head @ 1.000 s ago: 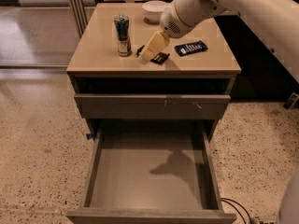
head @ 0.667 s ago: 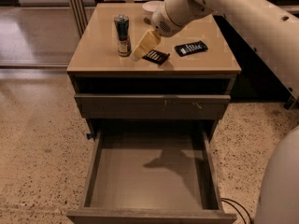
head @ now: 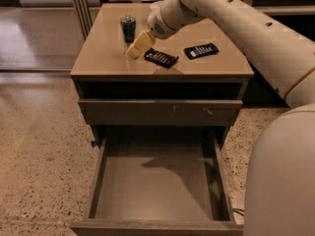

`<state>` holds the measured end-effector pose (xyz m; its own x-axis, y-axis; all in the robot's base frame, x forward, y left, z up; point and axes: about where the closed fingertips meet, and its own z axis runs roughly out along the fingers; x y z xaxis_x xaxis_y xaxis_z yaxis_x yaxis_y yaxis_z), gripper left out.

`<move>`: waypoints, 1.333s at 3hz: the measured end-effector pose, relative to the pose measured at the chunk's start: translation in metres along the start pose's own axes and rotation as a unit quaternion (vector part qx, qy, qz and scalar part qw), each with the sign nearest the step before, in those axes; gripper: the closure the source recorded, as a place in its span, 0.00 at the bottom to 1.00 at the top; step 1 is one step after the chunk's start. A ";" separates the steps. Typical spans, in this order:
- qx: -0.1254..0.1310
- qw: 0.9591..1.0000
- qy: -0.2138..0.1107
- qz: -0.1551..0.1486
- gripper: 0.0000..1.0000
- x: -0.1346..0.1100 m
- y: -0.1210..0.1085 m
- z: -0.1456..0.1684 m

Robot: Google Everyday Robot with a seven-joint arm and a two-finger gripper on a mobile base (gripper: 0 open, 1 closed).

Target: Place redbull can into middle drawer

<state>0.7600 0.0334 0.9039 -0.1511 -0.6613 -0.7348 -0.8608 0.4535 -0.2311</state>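
1. The redbull can [head: 128, 27] is seen upright on the desk [head: 98, 58], not yet gripped.
2. The end effector [head: 137, 47] is held just front-right of the can, angled toward it. Nothing is seen to be held, and how far open it is cannot be told.
3. Two dark packets [head: 161, 58] [head: 201, 50] are laid right of the can.
4. The middle drawer [head: 157, 191] is pulled out well below the can, its floor bare. The scratched drawer front [head: 160, 112] between them is shut.
5. Risk: the can is tall and slim, so it could be tipped by an off-centre approach. It could also be clipped on the desk edge on descent.
6. Writing: nothing can be read on the can, and the pale print on the packets is illegible.
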 end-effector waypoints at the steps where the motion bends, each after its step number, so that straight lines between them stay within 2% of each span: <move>1: -0.001 1.000 0.000 0.000 0.00 0.000 0.000 0.001; 2: 0.002 1.000 -0.016 -0.009 0.00 -0.012 -0.007 0.017; 3: 0.012 0.999 -0.031 -0.021 0.00 -0.026 -0.026 0.035; 4: 0.017 0.998 -0.053 -0.039 0.00 -0.050 -0.044 0.056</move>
<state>0.8322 0.0799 0.9151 -0.0302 -0.6292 -0.7767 -0.8505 0.4244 -0.3107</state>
